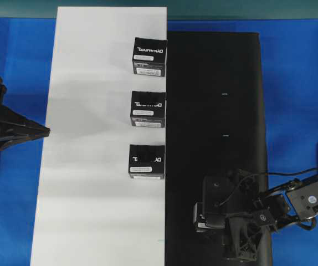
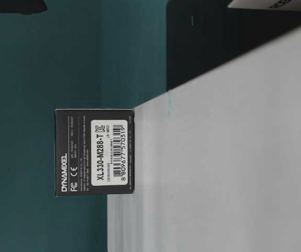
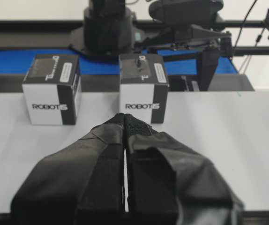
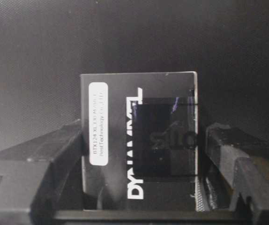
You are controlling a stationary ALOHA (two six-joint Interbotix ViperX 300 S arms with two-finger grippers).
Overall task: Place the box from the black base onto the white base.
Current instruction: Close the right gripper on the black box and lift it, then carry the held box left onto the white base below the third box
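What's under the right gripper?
The box lying on the black base, between the right gripper fingers, DYNAMIXEL lettering up. Its underside and the base beneath it are covered. Overhead, the gripper hides most of the box.

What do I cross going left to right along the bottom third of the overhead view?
Blue surface → white base → black base → box on the black base → right hand over it → blue surface again at the right edge.

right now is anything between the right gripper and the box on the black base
Nothing visible. The right gripper already straddles the box on the black base, one finger at each side, with no other object in between.
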